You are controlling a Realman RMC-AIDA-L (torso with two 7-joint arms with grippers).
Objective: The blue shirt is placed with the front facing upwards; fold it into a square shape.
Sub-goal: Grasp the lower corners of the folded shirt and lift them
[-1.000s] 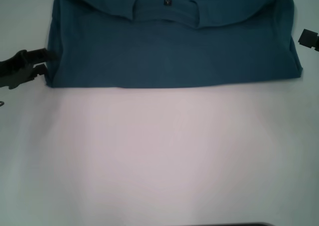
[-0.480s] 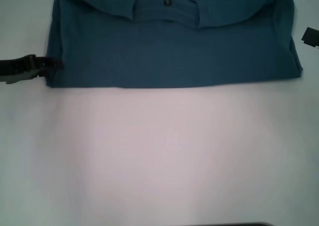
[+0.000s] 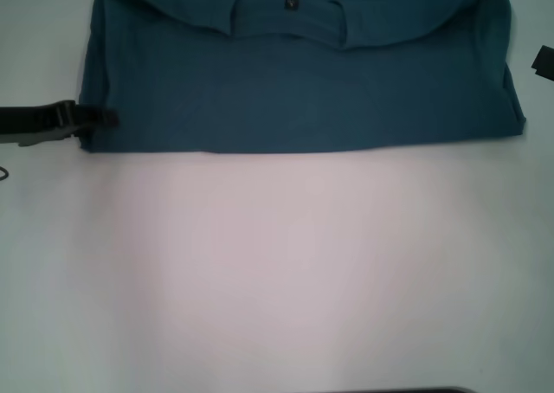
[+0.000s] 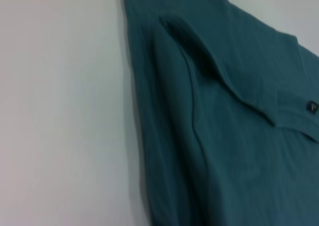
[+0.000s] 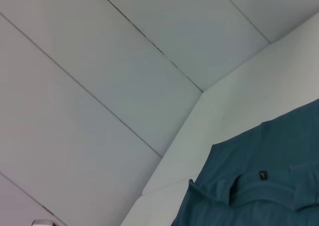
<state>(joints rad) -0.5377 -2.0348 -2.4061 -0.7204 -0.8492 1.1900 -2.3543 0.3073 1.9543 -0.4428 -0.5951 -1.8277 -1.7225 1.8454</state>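
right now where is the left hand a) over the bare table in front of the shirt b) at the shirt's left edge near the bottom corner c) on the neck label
b: in the head view the left hand reaches the left edge of the blue shirt, just above its near corner.

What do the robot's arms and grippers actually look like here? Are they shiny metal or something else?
Not shiny. In the head view the left gripper is a slim, dark, matte black-grey piece with blocky segments, tapering to thin fingers. Only a small black, angular corner of the right gripper shows at the picture's edge. A bit of thin dark cable shows below the left gripper, but no markings are visible.
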